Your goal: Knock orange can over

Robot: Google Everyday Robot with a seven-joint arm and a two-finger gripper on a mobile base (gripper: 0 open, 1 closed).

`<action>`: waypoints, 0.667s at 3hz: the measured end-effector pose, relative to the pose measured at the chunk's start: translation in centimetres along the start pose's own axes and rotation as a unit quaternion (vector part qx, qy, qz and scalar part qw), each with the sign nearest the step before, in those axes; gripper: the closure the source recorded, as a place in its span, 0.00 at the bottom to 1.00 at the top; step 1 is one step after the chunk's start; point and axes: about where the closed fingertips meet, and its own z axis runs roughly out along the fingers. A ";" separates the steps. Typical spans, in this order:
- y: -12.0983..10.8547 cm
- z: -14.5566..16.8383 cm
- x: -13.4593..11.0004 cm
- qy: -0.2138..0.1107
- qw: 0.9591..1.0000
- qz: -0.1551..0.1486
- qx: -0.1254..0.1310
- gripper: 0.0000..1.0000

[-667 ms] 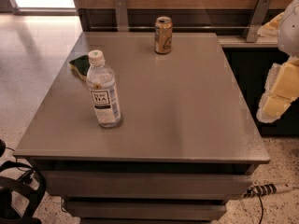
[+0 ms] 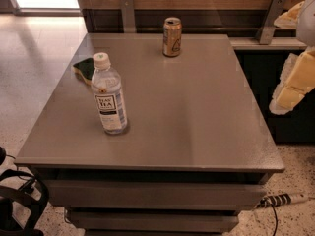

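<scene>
Grey tabletop (image 2: 197, 122), wood panel behind. Orange can (image 2: 172, 37): upright, top centre of frame, near the far edge. Tea bottle (image 2: 110, 95): left of centre, well apart. Pincer (image 2: 294, 80): right edge, off the tabletop; fully open. Strike the can high, sideways.

We see only the gripper (image 2: 290, 87) move: off the table's (image 2: 197, 112) right edge, it now hangs slightly higher than before.
</scene>
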 end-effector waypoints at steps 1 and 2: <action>-3.0 0.9 0.1 -0.053 0.998 0.028 0.018 0.00; -6.8 3.7 -1.2 -0.151 0.985 0.076 0.042 0.00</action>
